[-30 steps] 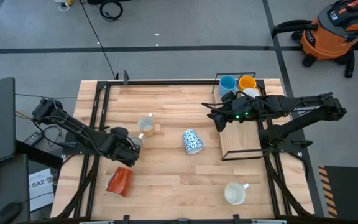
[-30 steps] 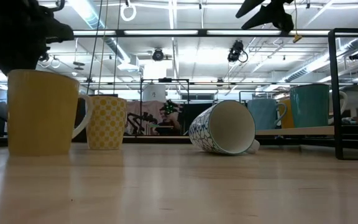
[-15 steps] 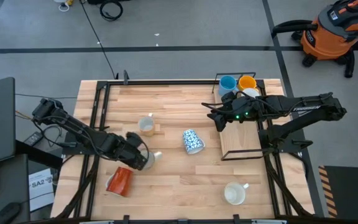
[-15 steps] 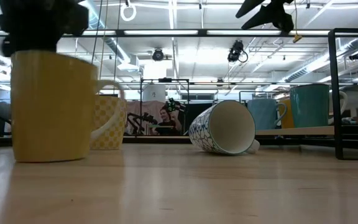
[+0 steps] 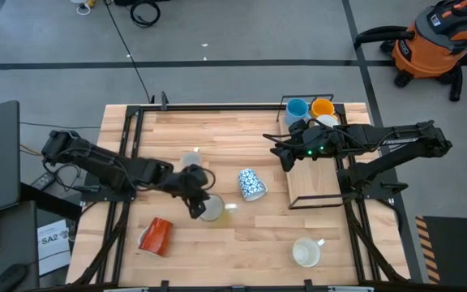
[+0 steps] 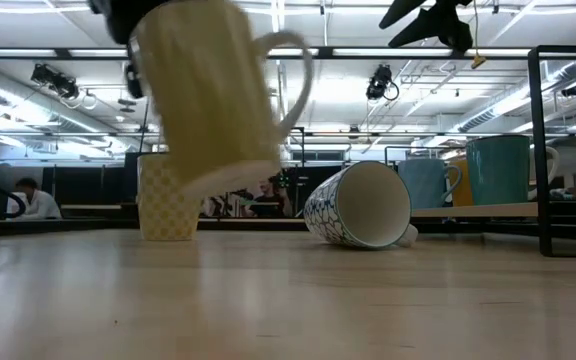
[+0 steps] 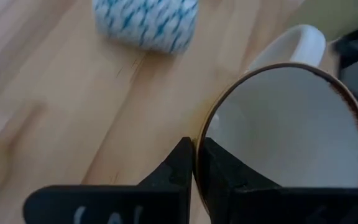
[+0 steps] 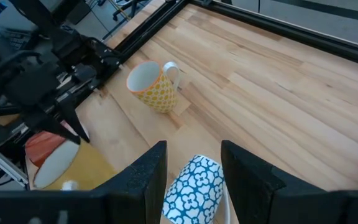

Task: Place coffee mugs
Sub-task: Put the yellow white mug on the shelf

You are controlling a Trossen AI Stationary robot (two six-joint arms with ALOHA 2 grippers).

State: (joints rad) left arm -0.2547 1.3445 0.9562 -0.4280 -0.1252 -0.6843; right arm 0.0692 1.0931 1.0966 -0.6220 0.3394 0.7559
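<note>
The left gripper [image 7: 194, 163] is pinching the rim of the cream mug [image 6: 213, 95], carrying it tilted above mid-table, where that thin single-wall hold is risking slippage or swing.

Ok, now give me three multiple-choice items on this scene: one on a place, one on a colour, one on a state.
1. The red-orange mug lies:
A) on the wire rack
B) on the table, on the left arm's side
C) inside another mug

2. The mug lying on its side mid-table is:
A) plain green
B) black
C) blue-and-white patterned

3. The left gripper is:
A) shut on the rim of the pale yellow mug, held off the table
B) open and empty
C) resting on the table

Answers:
1 B, the high view shows it on its side there.
2 C, the high and right wrist views show its pattern.
3 A, the left wrist view shows the rim pinched and the low view shows the mug tilted in the air.
</note>
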